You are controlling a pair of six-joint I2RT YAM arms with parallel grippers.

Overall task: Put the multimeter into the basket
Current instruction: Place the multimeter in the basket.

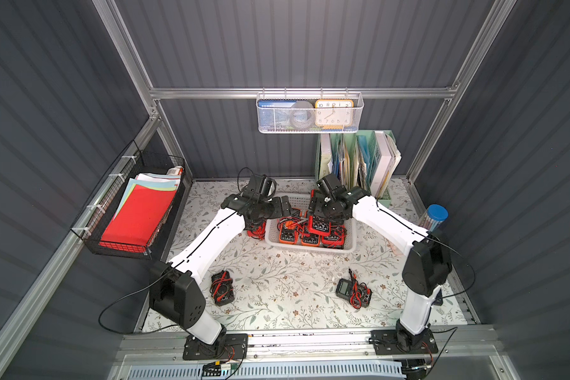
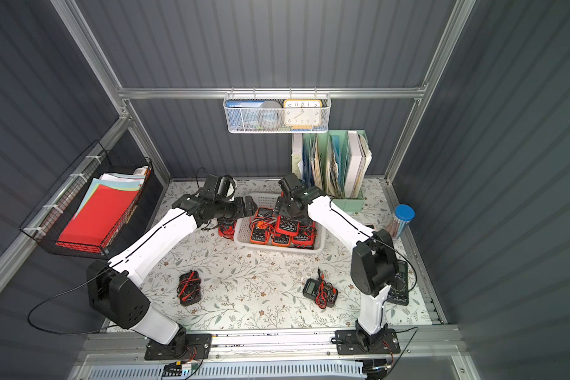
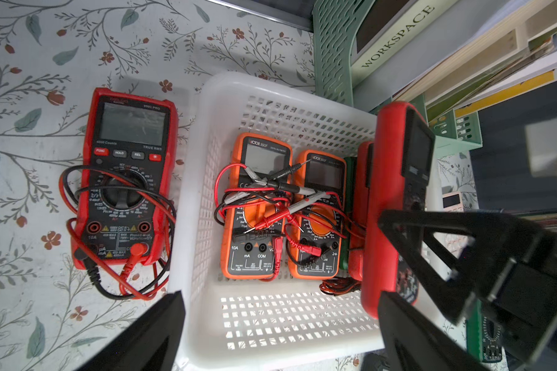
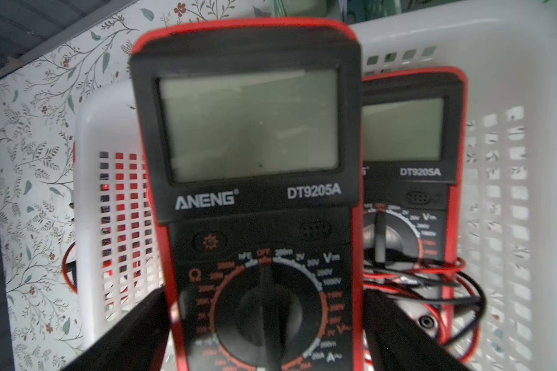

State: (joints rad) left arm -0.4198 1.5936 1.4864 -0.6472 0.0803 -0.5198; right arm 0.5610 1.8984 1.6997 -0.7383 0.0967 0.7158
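Right claw [image 4: 264,298] pinches multimeter [image 4: 248,128] | long axis across claw, display end toward the back | left claw [image 3: 280,298] spread

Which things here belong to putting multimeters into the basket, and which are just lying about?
Job: basket; held multimeter in the right fingers; red multimeter beside the basket; black multimeter; grey-green multimeter.
Lying about: paper; clock; file holder; blue-capped tube.

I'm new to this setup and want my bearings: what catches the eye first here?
A white basket at the back of the table is crowded with orange multimeters. Over it the right gripper grips a red multimeter in its jaws. Bright red paper fills the black wire basket on the left wall.
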